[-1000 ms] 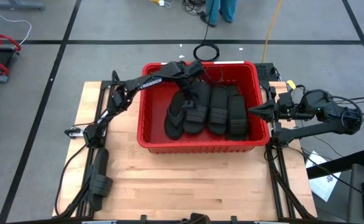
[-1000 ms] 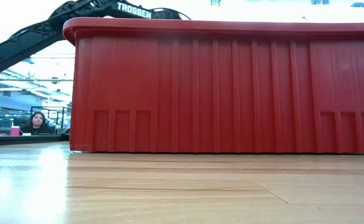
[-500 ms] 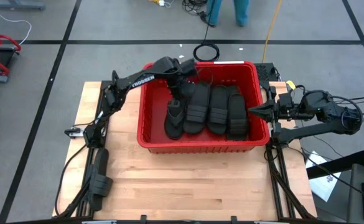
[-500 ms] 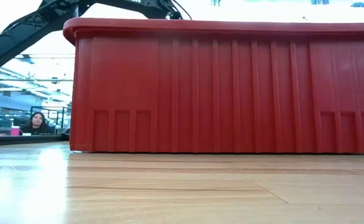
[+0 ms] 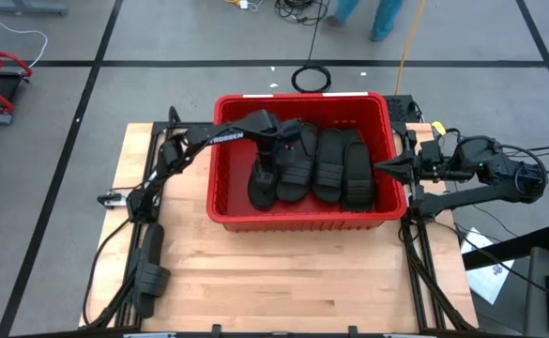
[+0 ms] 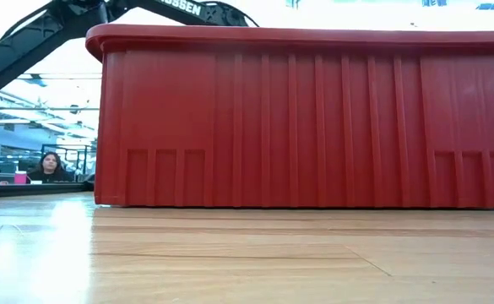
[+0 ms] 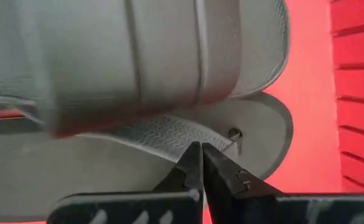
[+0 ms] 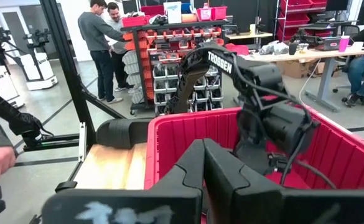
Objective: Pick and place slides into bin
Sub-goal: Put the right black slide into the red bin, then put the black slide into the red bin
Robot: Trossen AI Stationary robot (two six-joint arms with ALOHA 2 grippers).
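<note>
The TROSSEN-lettered left gripper, jaws clenched empty, hung over thong-style slides in the red bin; the right gripper waited clenched at the rim.

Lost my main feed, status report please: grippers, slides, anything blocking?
Left gripper shut, down in the bin over the thong slide. Right gripper shut, parked at bin's right rim. Slides in bin. No obstruction seen.

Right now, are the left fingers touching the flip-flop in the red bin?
Cannot tell. In the left wrist view the shut fingers overlap the thong sandal, so no contact or gap shows.
</note>
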